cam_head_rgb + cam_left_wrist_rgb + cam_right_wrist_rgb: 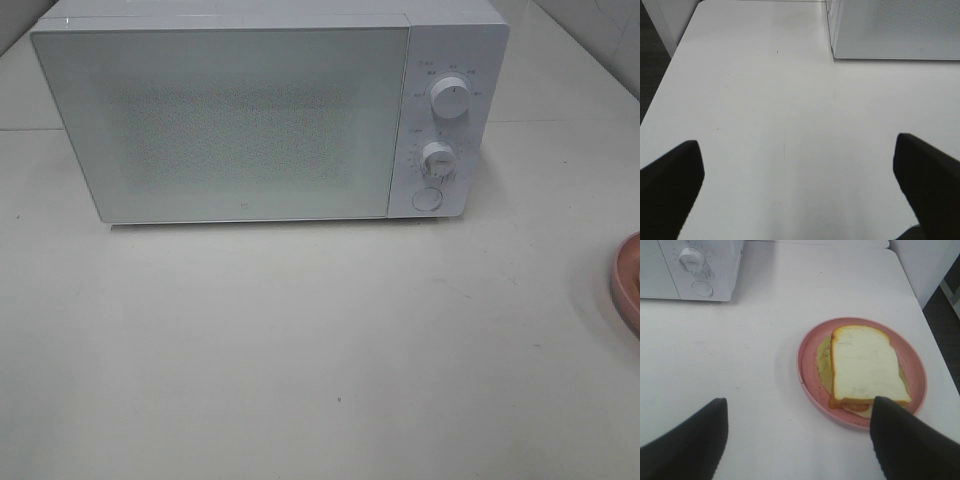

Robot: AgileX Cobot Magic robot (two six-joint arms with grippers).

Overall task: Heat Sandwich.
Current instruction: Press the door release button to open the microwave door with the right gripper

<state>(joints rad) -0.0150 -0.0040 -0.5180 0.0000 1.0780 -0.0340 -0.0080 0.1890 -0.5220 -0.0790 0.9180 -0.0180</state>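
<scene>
The white microwave [250,115] stands at the far side of the table [300,350] with its door [220,125] shut. Fine markings ring the upper knob [452,97] and the lower knob [437,157] on its right-hand panel, and a tiny mark sits low on the door, but all of it is too small to read. A round button [427,199] lies just below the lower knob. The sandwich [862,365] lies flat on a round pink plate [807,365] to the right of the microwave and nearer than it. The top slice is white with a tan crust, and a pale green layer peeks out along one side. From the high camera only the plate's rim shows, at the right border. The table's right edge runs close past the plate, and the left wrist camera shows the left edge with dark floor beyond. A wide stretch of tabletop spreads in front of the microwave. The left gripper [797,150] hangs over the table near the microwave's near left corner, fingers spread wide and grasping nothing. The right gripper [799,402] hangs by the plate, likewise spread and unladen. One finger [905,440] overlaps the plate's rim in view, and whether it touches cannot be told.
</scene>
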